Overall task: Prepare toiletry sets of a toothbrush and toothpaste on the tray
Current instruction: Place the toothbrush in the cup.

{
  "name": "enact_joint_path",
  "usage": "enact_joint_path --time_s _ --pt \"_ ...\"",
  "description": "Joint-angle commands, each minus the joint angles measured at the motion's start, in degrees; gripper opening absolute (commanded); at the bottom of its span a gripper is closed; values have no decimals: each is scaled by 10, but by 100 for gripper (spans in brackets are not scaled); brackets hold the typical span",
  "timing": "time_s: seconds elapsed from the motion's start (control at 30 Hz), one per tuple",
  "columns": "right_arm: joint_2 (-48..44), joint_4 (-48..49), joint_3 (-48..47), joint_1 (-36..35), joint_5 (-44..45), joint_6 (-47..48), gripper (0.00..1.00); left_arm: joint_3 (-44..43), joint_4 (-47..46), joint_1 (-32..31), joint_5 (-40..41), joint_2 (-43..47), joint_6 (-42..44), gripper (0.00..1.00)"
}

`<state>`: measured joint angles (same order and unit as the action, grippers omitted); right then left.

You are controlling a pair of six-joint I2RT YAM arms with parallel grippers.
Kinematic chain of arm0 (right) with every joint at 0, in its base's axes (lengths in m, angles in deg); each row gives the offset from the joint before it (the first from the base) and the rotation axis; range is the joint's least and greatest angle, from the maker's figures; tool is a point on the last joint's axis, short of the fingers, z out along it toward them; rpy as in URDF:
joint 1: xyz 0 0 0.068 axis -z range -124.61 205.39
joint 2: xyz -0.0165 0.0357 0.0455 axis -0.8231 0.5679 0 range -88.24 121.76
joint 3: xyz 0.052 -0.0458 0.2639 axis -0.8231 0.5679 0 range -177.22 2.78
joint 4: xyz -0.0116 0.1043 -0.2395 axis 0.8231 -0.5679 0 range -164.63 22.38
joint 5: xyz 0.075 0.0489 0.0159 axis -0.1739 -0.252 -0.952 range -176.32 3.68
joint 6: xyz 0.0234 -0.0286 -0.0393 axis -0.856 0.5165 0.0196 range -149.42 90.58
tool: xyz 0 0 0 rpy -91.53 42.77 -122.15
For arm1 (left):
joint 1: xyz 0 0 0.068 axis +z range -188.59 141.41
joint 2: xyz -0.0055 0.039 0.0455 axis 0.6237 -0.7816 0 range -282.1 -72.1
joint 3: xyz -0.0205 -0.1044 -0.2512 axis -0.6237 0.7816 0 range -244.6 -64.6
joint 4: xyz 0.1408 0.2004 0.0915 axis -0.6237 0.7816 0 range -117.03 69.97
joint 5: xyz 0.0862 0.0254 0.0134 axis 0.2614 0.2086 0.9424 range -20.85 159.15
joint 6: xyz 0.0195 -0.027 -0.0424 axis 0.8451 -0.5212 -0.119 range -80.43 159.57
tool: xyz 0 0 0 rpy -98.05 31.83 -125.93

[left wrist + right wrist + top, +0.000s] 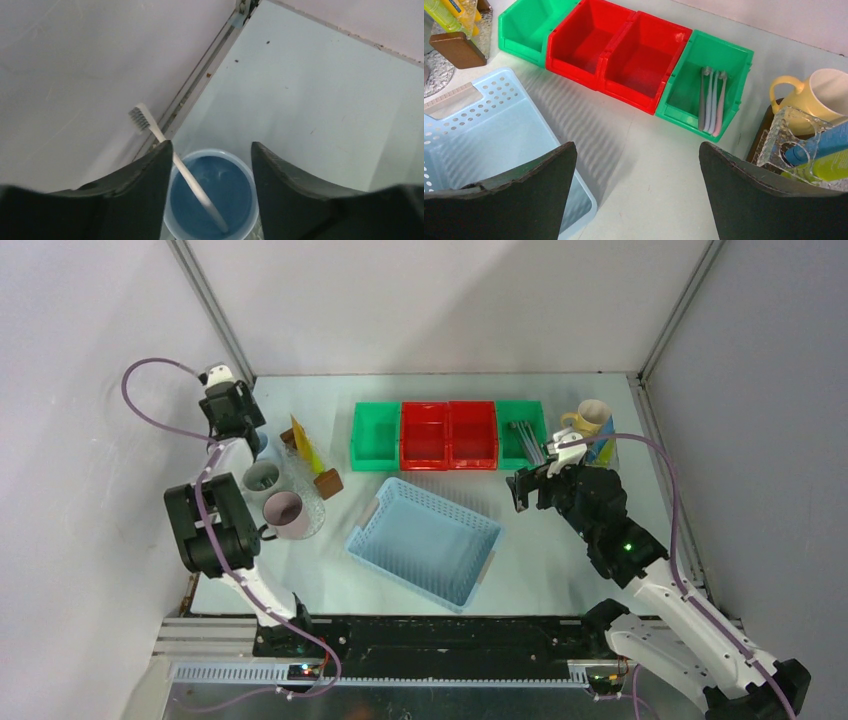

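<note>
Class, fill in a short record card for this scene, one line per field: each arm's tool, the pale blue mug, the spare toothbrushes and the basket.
Left tool: open, directly above the pale blue mug
Pale blue mug contents: one toothbrush, bristles up, leaning out over the rim; no tube visible
Right tool: open, holding nothing
Spare toothbrushes: lying together in the green bin at the right end of the row
Light blue basket: nothing visible inside
</note>
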<state>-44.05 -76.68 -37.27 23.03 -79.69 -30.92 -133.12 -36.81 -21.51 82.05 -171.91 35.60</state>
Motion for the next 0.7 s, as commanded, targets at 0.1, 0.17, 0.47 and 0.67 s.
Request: enact_joint_path --time_s 0.1,0.17,0.47,0.67 --pt "-20 -2 -1 5 11 -1 95 -48 153 1 1 95 -9 82" --pt "-23 -4 -1 9 15 -1 95 -47 181 -6 -4 127 -19 89" --pt "7 -42 -42 46 35 -4 92 -42 311 -89 -25 277 -66 100" --pt "64 -61 -83 69 53 -10 88 -3 362 -147 -53 369 -115 100"
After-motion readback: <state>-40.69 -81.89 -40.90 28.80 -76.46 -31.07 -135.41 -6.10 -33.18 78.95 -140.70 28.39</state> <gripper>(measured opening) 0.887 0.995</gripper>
